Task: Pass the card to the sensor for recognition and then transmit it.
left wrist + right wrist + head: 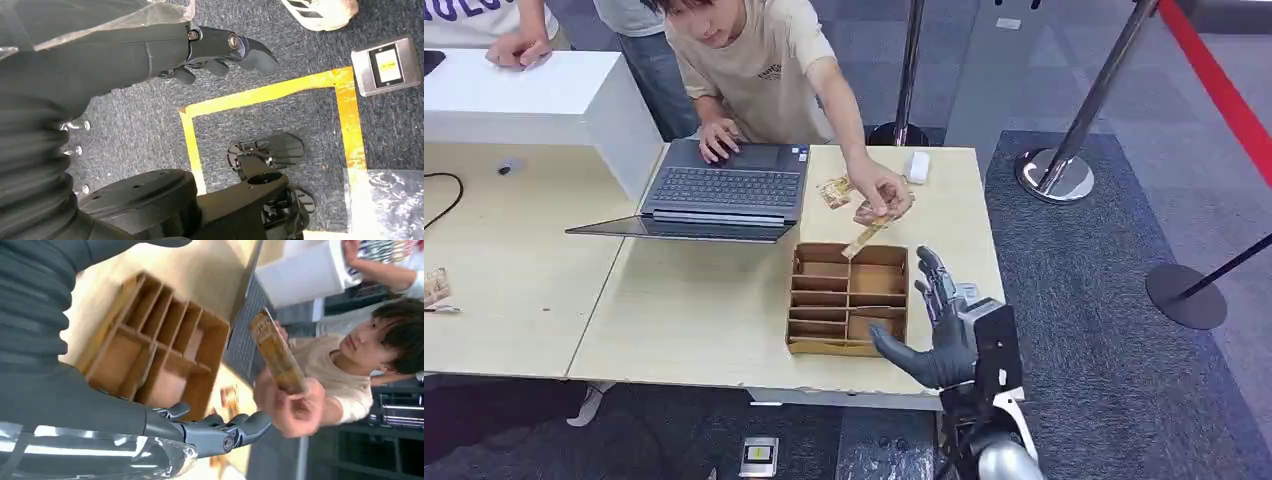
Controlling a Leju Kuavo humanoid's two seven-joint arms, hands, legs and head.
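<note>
A person's hand holds a tan card tilted down over the far edge of the wooden divided box. My right hand is raised just right of the box, fingers spread and thumb out, holding nothing, a short way below the card. In the right wrist view the card is pinched in the person's fingers, apart from my right hand, with the box behind. My left hand hangs over the carpet, fingers loosely bent, holding nothing.
A laptop lies open behind the box, with loose cards and a small white device to its right. A white counter stands at the back left. Stanchion bases stand right of the table. Yellow floor tape.
</note>
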